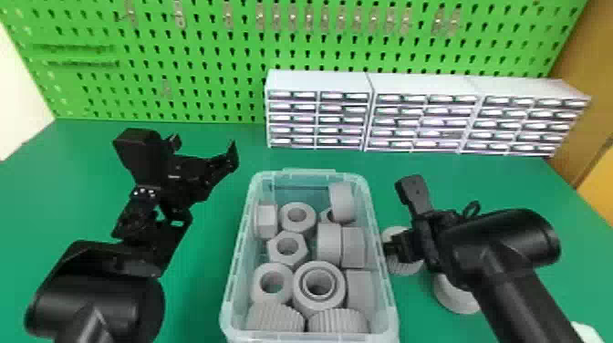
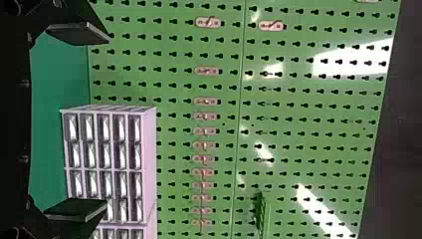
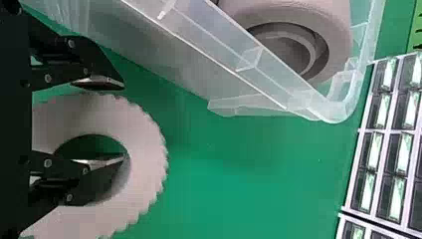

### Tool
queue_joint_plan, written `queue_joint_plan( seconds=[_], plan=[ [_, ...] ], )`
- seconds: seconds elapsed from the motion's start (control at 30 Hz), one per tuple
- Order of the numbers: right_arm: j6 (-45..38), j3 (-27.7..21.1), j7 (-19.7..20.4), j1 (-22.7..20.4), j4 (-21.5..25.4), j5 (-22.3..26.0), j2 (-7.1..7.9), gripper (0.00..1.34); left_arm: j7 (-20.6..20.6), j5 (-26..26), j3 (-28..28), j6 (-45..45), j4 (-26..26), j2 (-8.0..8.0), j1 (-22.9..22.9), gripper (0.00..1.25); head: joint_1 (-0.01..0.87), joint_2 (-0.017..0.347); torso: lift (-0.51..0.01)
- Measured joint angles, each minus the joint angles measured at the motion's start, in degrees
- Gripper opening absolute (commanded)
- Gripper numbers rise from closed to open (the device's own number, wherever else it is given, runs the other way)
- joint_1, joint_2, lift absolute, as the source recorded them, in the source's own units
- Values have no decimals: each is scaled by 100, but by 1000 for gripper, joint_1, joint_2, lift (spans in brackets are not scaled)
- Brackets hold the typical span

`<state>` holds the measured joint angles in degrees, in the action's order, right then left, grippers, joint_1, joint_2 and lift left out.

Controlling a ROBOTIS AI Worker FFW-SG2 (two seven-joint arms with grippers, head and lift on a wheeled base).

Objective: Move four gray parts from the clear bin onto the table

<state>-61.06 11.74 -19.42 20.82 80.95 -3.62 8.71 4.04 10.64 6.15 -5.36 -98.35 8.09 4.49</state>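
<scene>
The clear bin (image 1: 233,273) holds several gray parts, among them a hex nut (image 1: 287,248) and a collared ring (image 1: 319,286). To the bin's right, a ridged gray ring (image 1: 403,268) and another round gray part (image 1: 456,298) rest on the table. My right gripper (image 1: 402,220) is open beside the bin's right wall. In the right wrist view, the right gripper (image 3: 112,122) has its fingers apart over the ridged ring (image 3: 149,164), one overlapping the hole; contact cannot be judged. My left gripper (image 1: 204,148) stands open left of the bin; in the left wrist view, the left gripper (image 2: 105,122) holds nothing.
White drawer cabinets (image 1: 412,82) stand behind the bin toward the right, in front of a green pegboard (image 1: 205,59). Green tabletop (image 1: 210,292) shows between the left arm and the bin. A white object (image 1: 586,333) is at the lower right edge.
</scene>
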Motion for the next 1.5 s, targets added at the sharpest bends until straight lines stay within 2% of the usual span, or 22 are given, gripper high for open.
queue_joint_plan(
  seconds=[0.63, 0.8, 0.97, 1.23, 1.5],
  plan=[
    [-18, -31, 0, 21, 42, 18, -1, 742, 30, 0, -10, -22, 0, 0, 0, 1124, 686, 26, -50],
    [-277, 1, 0, 65, 362, -132, -1, 742, 45, 0, -17, -38, 0, 0, -1, 1124, 686, 26, -50],
    [-546, 45, 0, 110, 923, -351, 4, 746, 53, -1, -19, -50, 0, 0, -1, 1126, 686, 26, -50],
    [-712, 179, 5, 212, 1668, -388, 32, 782, 60, -1, -21, -62, 0, 0, -8, 1123, 686, 26, -50],
    [-747, 604, 3, 474, 1807, -127, 101, 785, 62, -1, -5, -93, 0, 0, -1, 1123, 686, 26, -50]
  ],
)
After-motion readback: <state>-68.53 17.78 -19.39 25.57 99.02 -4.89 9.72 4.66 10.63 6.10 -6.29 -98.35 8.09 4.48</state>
